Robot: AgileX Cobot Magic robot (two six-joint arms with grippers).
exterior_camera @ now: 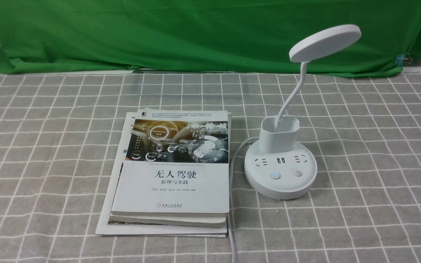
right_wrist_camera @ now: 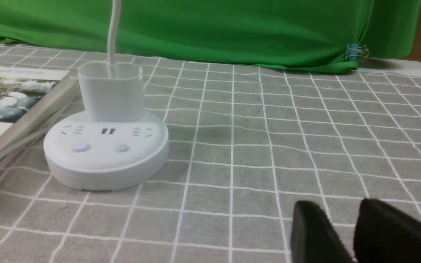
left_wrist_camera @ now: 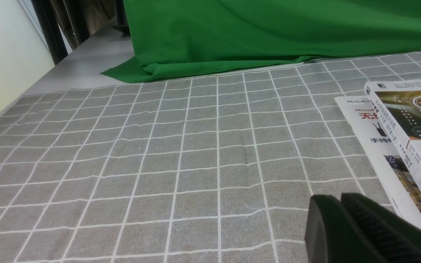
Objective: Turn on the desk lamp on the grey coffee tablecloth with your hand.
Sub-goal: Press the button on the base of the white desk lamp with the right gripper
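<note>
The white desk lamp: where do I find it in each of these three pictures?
Front view: right of centre, beside the books.
Left wrist view: not in it.
Right wrist view: the lamp is there, its head out of frame.
Shared landmark: the green backdrop.

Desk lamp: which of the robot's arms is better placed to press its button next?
Probably the right. The lamp stands right of the books, its buttons facing the robot; the right wrist view shows them, while the left wrist view shows only cloth and books.
</note>
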